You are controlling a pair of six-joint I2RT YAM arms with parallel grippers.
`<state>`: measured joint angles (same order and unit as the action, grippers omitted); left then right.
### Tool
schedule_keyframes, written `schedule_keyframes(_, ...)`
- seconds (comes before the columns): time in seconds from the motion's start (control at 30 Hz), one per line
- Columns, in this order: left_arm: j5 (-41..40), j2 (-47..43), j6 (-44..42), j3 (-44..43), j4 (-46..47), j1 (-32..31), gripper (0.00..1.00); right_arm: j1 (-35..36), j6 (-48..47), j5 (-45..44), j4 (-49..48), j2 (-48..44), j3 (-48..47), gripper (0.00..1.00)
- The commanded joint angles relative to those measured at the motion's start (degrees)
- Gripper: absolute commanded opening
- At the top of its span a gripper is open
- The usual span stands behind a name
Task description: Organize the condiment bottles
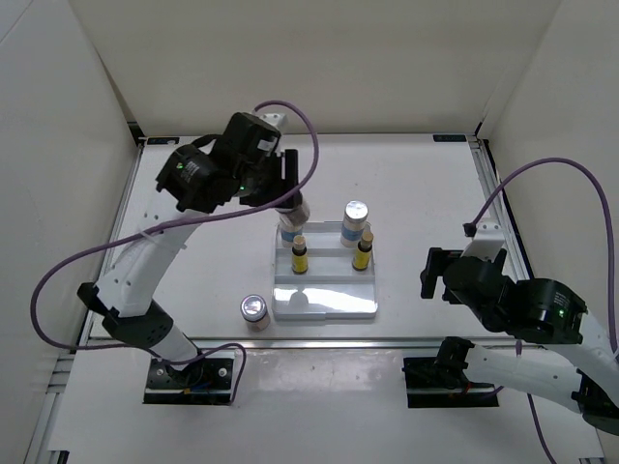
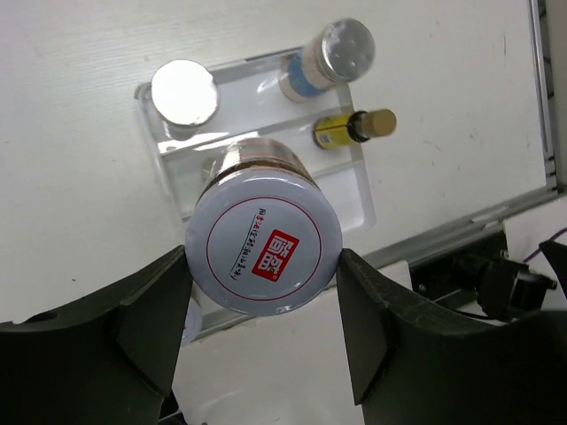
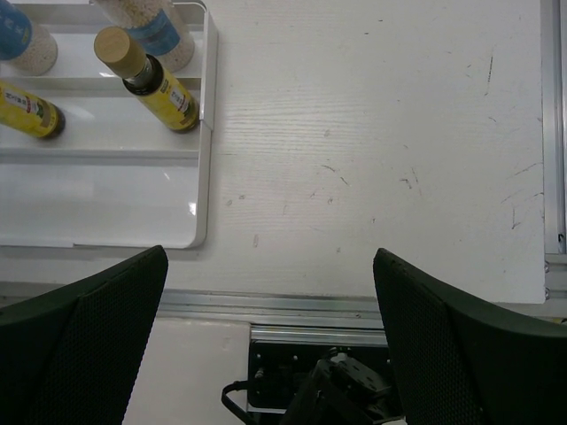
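Observation:
My left gripper point(image 1: 290, 198) is shut on a squat jar point(image 2: 263, 241) with a silver-white lid bearing a red logo, and holds it tilted over the white stepped tray point(image 1: 338, 302). The left gripper also shows in its wrist view point(image 2: 263, 305). Two white bottles with blue labels point(image 1: 290, 232) point(image 1: 355, 222) stand on the tray's back step. Two slim yellow bottles point(image 1: 300, 257) point(image 1: 363, 252) stand on the middle step. A second squat jar point(image 1: 254, 311) stands on the table left of the tray's front. My right gripper point(image 1: 432, 274) is open and empty, right of the tray.
The right wrist view shows the tray's right rim point(image 3: 202, 177) and bare table beyond it. Metal rails point(image 1: 290, 340) border the table, with walls behind and to both sides. The arm bases point(image 1: 191, 379) sit at the near edge.

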<state>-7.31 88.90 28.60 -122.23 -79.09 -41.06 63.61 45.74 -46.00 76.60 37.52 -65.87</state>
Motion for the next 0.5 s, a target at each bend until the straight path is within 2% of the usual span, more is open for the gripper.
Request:
schedule_keyframes(0.0, 1.0, 2.2, 1.5, -3.4, -7.0, -4.5, 0.11, 0.1, 1.7, -2.5, -0.1, 0.5, 0.2, 1.00)
schedule_keyframes(0.23, -1.3, 9.6, 3.5, -7.3, -6.4, -15.0, 0.11, 0.1, 4.4, -4.3, 1.9, 0.5, -0.3, 1.00)
schedule_keyframes(0.47, -5.2, 16.9, 5.3, -8.5, -5.9, -21.6, 0.11, 0.1, 5.0, -4.8, 1.9, -0.6, -0.3, 1.00)
